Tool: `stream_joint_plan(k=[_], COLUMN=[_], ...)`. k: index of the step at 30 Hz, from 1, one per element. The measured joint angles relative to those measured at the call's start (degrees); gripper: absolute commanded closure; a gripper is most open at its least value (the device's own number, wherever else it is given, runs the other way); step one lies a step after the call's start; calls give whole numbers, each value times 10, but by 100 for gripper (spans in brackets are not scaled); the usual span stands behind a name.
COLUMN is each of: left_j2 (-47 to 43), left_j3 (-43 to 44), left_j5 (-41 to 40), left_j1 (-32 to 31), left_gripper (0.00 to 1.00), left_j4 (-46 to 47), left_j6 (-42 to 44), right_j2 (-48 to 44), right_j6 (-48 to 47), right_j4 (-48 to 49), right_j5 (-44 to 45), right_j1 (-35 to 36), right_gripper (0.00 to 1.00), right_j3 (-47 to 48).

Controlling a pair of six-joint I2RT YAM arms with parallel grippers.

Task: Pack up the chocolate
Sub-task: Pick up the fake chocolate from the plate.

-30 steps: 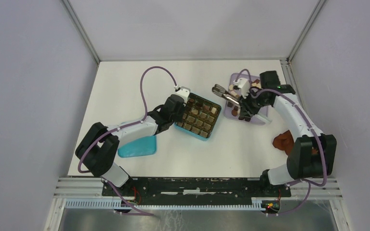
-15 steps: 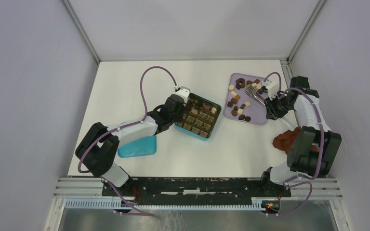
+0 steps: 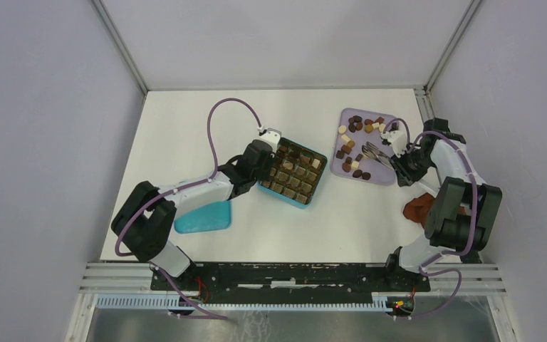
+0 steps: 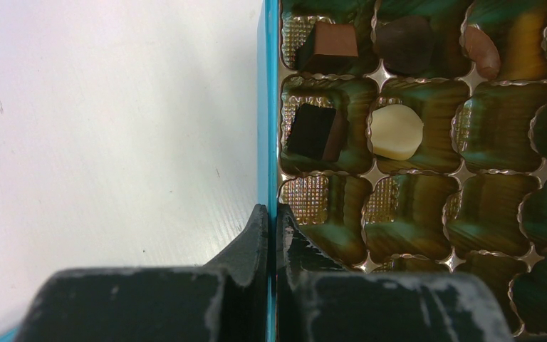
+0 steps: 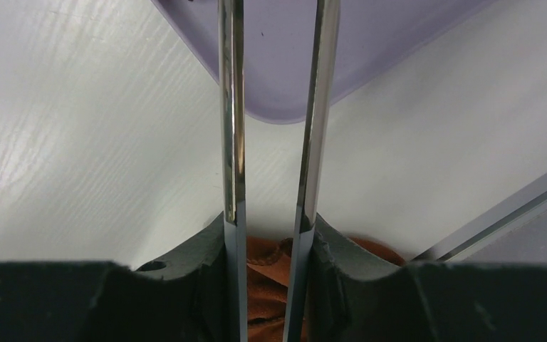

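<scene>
We are looking at the left gripper (image 4: 271, 217) at about 9 o'clock of the teal box (image 4: 265, 107). Its jaws are closing almost fully on the box's thin side wall, 1 finger outside and 1 inside. We are judging this as a steadying hold, so that the box is not sliding while pieces are dropping into its cells.

The right gripper (image 5: 271, 228) is squeezing the 2 arms of the metal tongs (image 5: 231, 107), part-way closed and holding nothing else. The tongs are reaching toward 10 o'clock over the purple tray (image 5: 278, 57). Their tips are lying outside the wrist view, so we cannot tell whether a piece is sitting between them. Using tongs is giving a narrow reach into the small cells.

The chocolate is lying in 2 places. Loose pieces (image 3: 357, 173) are scattering over the tray at 2 o'clock of the table, and others (image 4: 396, 132) are sitting in the box's gold-lined cells near the centre. Several cells are showing empty, so we are judging the packing as unfinished.

The box's lid (image 3: 203, 217) is waiting at 8 o'clock. A reddish-brown cloth (image 3: 419, 209) is bunching at 4 o'clock, beside the right arm.

The table (image 3: 185, 142) is presenting a smooth white surface. Plain grey walls (image 3: 43, 142) are enclosing it on 3 sides, with metal rails along the corners.
</scene>
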Motion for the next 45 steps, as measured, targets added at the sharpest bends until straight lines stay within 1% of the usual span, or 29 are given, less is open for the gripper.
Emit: stream_joint_plan(k=[5,11,18,35,39,45], left_j2=[0,0,0,0,0,0], left_j3=[0,0,0,0,0,0], left_j5=[0,0,1,1,1,2], left_j1=[0,0,0,0,0,0], left_gripper=[98,98,98,98,98,98], left_j4=[0,0,0,0,0,0], left_j6=[0,0,0,0,0,0], right_j2=[13,33,52,92,98,105], right_j6=[-5,-5,-2,12,14,15], right_j4=[0,2,5,21,25,24], right_j5=[28,46,48,47,47,47], right_j1=[-2,-3,-3,-3,0,4], right_gripper=[61,57,56,56,58,70], right_j3=[-2,-2,-2,23,27,37])
